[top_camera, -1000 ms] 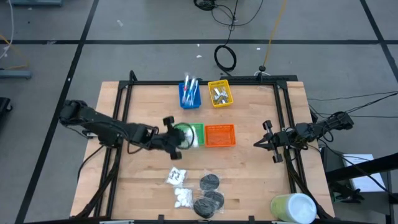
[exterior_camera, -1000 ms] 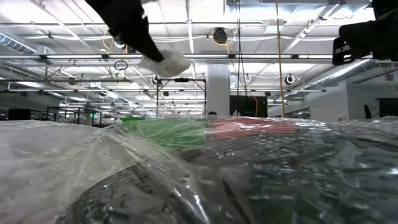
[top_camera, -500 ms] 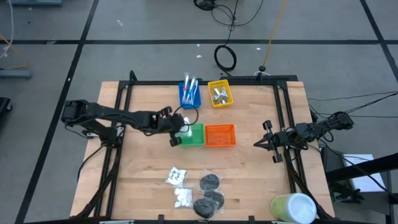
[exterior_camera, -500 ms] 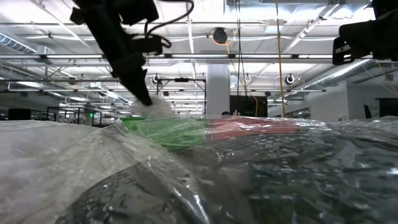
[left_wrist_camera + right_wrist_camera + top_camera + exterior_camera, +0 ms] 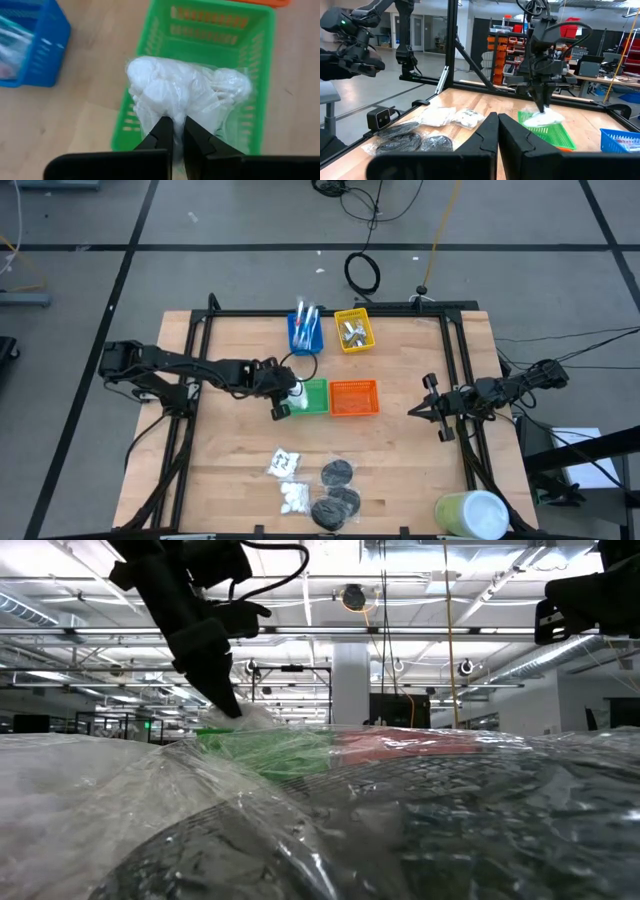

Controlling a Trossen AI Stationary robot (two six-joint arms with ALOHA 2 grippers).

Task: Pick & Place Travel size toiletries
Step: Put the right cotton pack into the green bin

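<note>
From above, the left gripper (image 5: pixel 283 397) sits at the green bin's (image 5: pixel 318 404) left edge. The left wrist view shows its fingers pinched on a clear packet of white puffy pads (image 5: pixel 186 95) resting on that bin's rim. The right gripper (image 5: pixel 496 131) hangs apart near the table's right rail, fingers pressed together. 2 more pad packets (image 5: pixel 288 480) and black discs (image 5: pixel 336 490) lie near the front edge.

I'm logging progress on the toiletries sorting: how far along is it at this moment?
Done: sticks sit in the blue bin, silvery tubes in the yellow bin. In hand: the left gripper holds a white packet over the green bin. Left: two white packets and black discs on the table. The right gripper waits at the table's right edge.
</note>
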